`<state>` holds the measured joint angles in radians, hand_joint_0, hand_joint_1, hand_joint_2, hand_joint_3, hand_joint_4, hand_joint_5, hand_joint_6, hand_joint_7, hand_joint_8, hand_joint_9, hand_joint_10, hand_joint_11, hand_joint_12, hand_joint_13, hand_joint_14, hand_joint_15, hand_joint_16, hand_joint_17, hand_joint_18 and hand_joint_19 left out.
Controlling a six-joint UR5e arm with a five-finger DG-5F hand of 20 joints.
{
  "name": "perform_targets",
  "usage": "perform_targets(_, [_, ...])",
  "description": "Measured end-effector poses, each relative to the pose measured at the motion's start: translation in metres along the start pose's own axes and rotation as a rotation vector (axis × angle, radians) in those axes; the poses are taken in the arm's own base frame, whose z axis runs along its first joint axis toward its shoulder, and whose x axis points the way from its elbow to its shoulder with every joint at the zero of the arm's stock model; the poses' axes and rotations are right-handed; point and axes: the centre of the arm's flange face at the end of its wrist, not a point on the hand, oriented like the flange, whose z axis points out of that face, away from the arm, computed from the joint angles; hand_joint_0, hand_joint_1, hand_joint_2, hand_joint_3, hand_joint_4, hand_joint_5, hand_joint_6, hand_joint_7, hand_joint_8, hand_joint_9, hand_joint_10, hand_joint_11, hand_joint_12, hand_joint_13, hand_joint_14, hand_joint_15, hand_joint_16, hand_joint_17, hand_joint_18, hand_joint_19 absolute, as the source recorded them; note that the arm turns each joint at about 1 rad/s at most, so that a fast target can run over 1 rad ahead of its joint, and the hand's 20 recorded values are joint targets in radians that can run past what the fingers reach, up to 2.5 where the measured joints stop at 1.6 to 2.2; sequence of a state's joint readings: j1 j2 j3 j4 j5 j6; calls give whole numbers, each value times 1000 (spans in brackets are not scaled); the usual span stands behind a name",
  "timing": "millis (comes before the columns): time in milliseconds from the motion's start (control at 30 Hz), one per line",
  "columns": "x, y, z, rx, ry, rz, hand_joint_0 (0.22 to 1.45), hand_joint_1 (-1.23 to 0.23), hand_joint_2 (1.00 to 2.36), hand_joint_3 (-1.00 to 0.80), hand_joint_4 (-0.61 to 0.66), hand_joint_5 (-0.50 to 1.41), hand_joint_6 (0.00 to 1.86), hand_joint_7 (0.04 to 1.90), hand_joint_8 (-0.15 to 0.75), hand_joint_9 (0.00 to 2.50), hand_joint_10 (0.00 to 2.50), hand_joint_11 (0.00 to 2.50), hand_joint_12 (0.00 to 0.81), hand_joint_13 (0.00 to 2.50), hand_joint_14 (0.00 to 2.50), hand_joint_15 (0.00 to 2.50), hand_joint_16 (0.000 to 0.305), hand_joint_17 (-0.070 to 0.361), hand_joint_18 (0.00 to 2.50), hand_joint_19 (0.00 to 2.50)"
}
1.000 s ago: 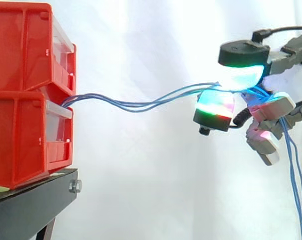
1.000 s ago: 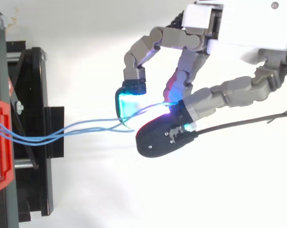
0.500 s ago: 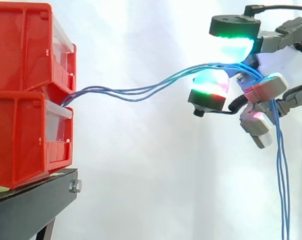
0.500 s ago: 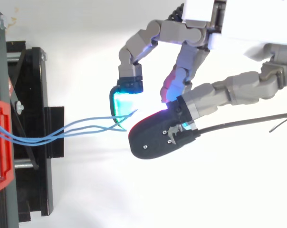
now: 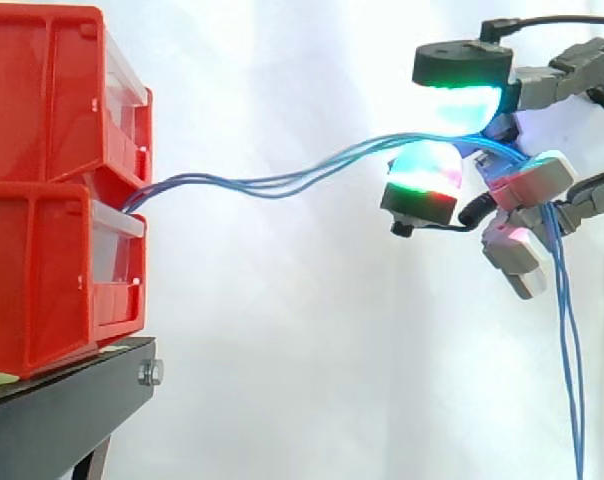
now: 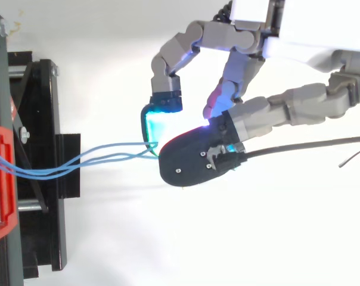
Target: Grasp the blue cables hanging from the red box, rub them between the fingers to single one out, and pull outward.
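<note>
Your robot hand [image 6: 287, 30], upper right, pinches the blue cables [image 5: 282, 184] strung from the red box [image 5: 42, 100] at left, so the rubbing step seems in hand: next isolate one strand, then pull outward.

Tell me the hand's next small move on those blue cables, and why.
Probably slide the pads against each other to roll the strands apart. In the side view several blue cables run bunched from the red box into the pinch of the hand, sagging rather than taut, so none looks singled out; pulling now would likely drag them all.
</note>
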<state>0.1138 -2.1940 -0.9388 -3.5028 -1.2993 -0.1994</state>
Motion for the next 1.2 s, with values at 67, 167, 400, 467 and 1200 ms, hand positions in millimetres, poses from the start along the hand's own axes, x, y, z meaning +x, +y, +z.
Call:
perform_targets(67, [0,0,0,2,0,0,574,-726,1018,-199,24,-128,854,1091,251,1417,21,891,355,1061,32,771,52,117,842,702])
perform_targets(167, [-1,-1,-1,5,0,-1,597,-782,1021,-131,5,-144,890,1053,249,1385,24,915,345,1046,33,784,50,113,829,713])
perform_targets(400, [0,0,-1,4,0,-1,718,-934,1013,-340,-113,-161,906,1051,214,1309,23,900,315,986,33,775,45,102,794,681])
perform_targets(467, [0,0,0,3,0,-1,750,-925,1005,-441,-143,-161,906,1055,216,1308,23,898,313,985,33,769,44,99,791,675])
perform_targets(1200, [-7,10,-3,-10,1,4,501,-742,1000,-500,55,-148,885,969,239,1398,22,908,345,1046,33,785,51,115,842,700])
